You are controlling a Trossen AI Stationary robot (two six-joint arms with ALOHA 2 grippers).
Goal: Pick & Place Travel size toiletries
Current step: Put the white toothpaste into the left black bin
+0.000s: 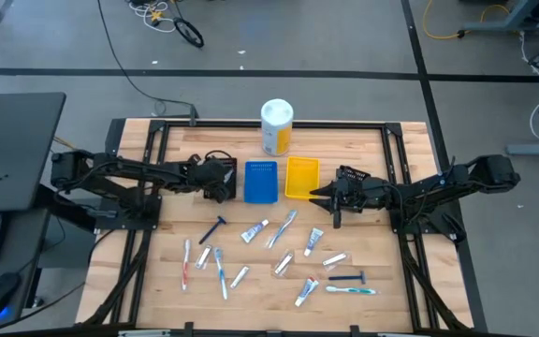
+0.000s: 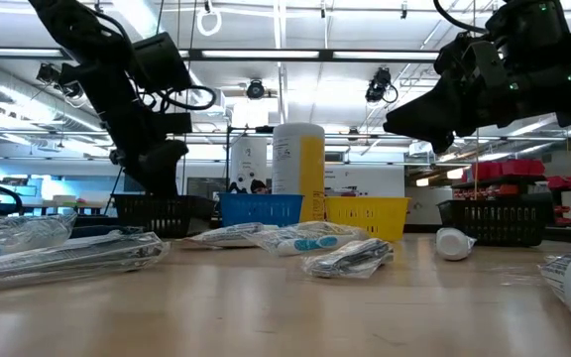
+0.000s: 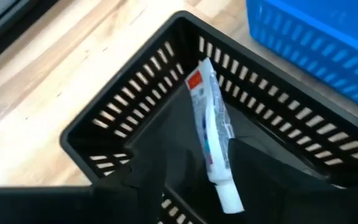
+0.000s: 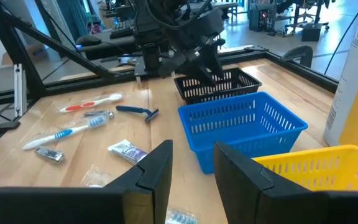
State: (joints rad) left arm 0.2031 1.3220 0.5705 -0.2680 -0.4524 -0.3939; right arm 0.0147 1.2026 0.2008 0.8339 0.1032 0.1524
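Observation:
The black bin [image 3: 135, 106] lies under my left gripper [image 3: 191, 152], at the table's left-centre [image 1: 221, 178]. A white tube with a red end [image 3: 209, 124] lies in this bin, tilted against its slotted wall, cap toward the camera. The left fingers are open on either side of the tube, and I see neither touching it. My right gripper [image 4: 191, 155] is open and empty, hovering by the yellow bin [image 1: 301, 178]. Tubes [image 1: 255, 230], a dark blue razor [image 1: 213, 229], a red toothbrush [image 1: 186, 262] and a teal toothbrush [image 1: 351, 290] lie flat on the near half of the table.
A blue bin [image 1: 260, 182] stands between the black and yellow bins. The white-and-yellow canister [image 1: 276, 126] stands behind them near the far edge. A second black bin [image 2: 494, 220] sits under the right arm. More wrapped items [image 1: 335, 259] are scattered on the near right.

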